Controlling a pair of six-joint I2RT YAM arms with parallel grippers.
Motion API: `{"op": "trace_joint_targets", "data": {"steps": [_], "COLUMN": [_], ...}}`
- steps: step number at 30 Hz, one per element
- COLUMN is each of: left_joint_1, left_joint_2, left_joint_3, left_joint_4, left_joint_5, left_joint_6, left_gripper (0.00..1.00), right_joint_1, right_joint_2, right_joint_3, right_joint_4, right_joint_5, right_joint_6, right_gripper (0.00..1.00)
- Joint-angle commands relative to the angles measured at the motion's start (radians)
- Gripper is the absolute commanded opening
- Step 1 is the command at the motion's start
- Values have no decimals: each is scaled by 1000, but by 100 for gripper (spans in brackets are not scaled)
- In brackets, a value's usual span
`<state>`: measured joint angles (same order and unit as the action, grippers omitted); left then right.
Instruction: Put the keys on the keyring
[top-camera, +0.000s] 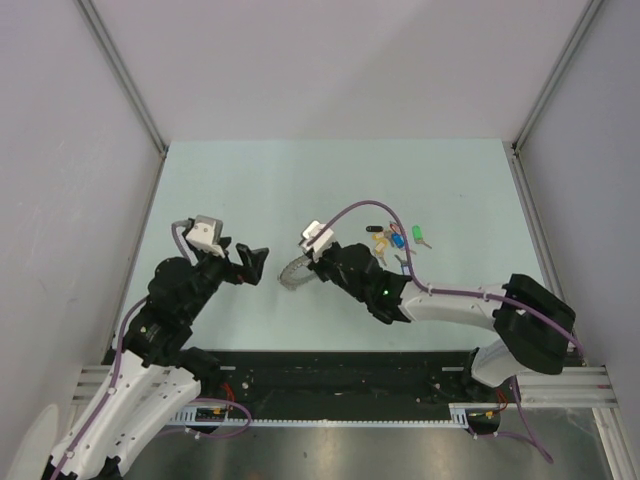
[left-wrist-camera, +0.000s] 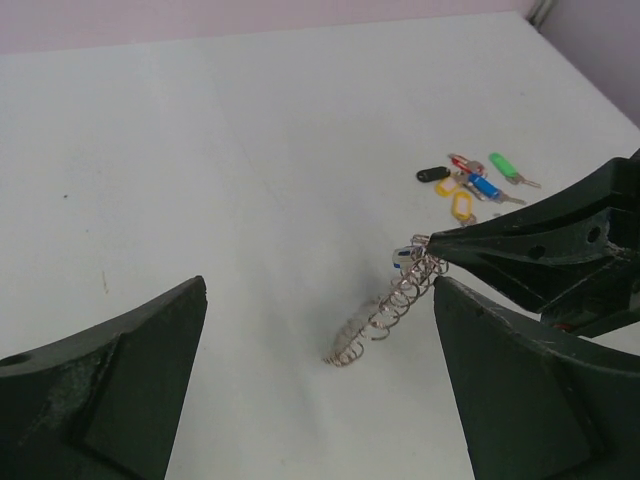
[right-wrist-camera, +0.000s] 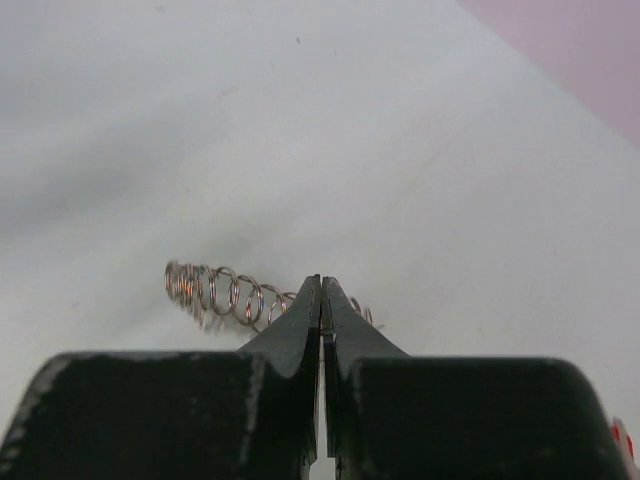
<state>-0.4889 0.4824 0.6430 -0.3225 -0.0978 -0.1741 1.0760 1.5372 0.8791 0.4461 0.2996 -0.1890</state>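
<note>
The right pincer (top-camera: 308, 264) is clamped tight on one end of the keyring (left-wrist-camera: 395, 305), a springy coil of wire loops. The pinched end is raised and the other end hangs above the pale counter (top-camera: 250, 190). The left pincer (top-camera: 256, 264) hovers just left of the ring, its jaws spread wide and holding nothing. The keys (left-wrist-camera: 468, 185), with black, red, blue, yellow and green heads, lie in a loose cluster on the counter, to the right of the ring and apart from it.
</note>
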Motion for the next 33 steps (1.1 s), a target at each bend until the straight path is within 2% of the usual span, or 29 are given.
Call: {"op": "trace_joint_targets", "data": {"steps": [1, 5, 11, 16, 19, 25, 33], "left_joint_1": [7, 7, 9, 10, 12, 12, 12], "left_joint_2": [22, 62, 178, 275, 324, 392, 423], "left_joint_3": [70, 90, 98, 121, 127, 89, 50], "left_joint_4": [103, 183, 299, 345, 358, 364, 300], "left_joint_5": [147, 236, 406, 569, 599, 645, 740], "left_joint_6": [80, 108, 171, 297, 364, 439, 541], "left_gripper": [100, 100, 95, 100, 100, 94, 80], "right_joint_1": [-31, -115, -215, -241, -258, -277, -280], "right_joint_2": [-138, -218, -288, -305, -311, -312, -299], "right_joint_3": [-72, -135, -210, -250, -267, -295, -305], "right_joint_4": [304, 362, 399, 398, 396, 401, 413], "right_joint_5": [-123, -336, -539, -614, -640, -669, -708], "right_joint_6": [-20, 58, 146, 152, 152, 152, 154], "right_gripper": [0, 0, 0, 0, 0, 0, 0]}}
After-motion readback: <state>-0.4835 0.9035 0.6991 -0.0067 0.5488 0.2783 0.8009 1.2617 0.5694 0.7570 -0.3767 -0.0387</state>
